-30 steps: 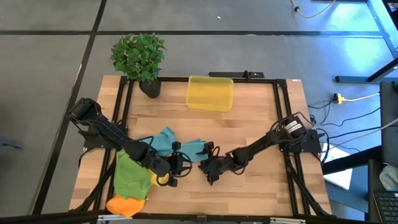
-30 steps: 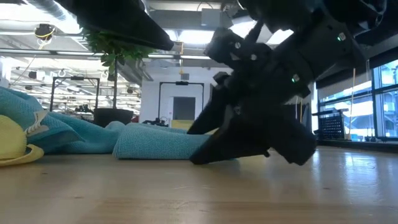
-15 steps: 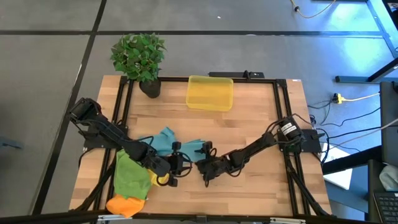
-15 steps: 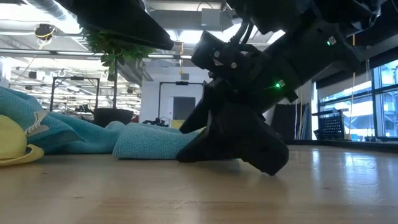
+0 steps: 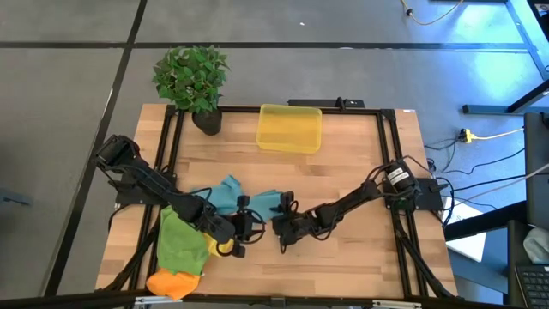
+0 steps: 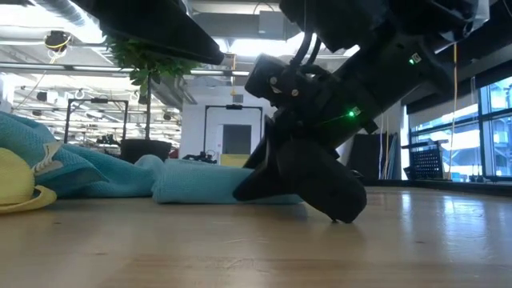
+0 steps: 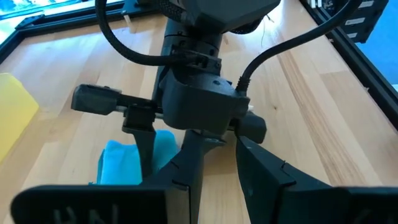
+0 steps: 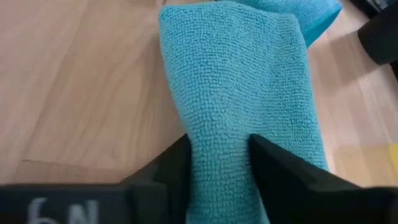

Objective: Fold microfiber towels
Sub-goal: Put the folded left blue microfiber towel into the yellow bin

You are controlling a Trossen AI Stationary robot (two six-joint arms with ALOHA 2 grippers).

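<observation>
Right wrist view: right gripper [image 8: 219,163] fingers pinch the teal towel [image 8: 242,93] edge (left gripper's [image 5: 243,228] fingers unclear); next, drawing it out flat.

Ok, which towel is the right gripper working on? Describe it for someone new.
On the wooden table, look toward the middle of its front half, where the two arms meet. The teal-blue towel lies crumpled there, pinched by the right gripper. It is the only blue cloth; the green towel lies left of it.
</observation>
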